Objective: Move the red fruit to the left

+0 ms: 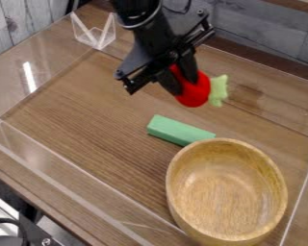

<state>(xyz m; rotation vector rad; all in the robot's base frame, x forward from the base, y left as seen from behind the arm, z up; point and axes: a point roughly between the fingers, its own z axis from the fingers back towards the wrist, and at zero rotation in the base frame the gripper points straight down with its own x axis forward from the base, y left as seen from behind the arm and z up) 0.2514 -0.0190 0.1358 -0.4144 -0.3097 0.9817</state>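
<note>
The red fruit (192, 88) is a small bright red oval toy with a light green leafy end pointing right. It hangs in the air above the wooden table, at the upper middle of the camera view. My black gripper (183, 79) reaches down from the top of the view and is shut on the fruit's left side. The arm above hides part of the fruit.
A flat green rectangular block (180, 129) lies on the table just below the fruit. A large wooden bowl (184, 201) stands at the lower right. Clear plastic walls (28, 77) ring the wooden table (80, 125). A clear stand (95, 34) sits at the back left.
</note>
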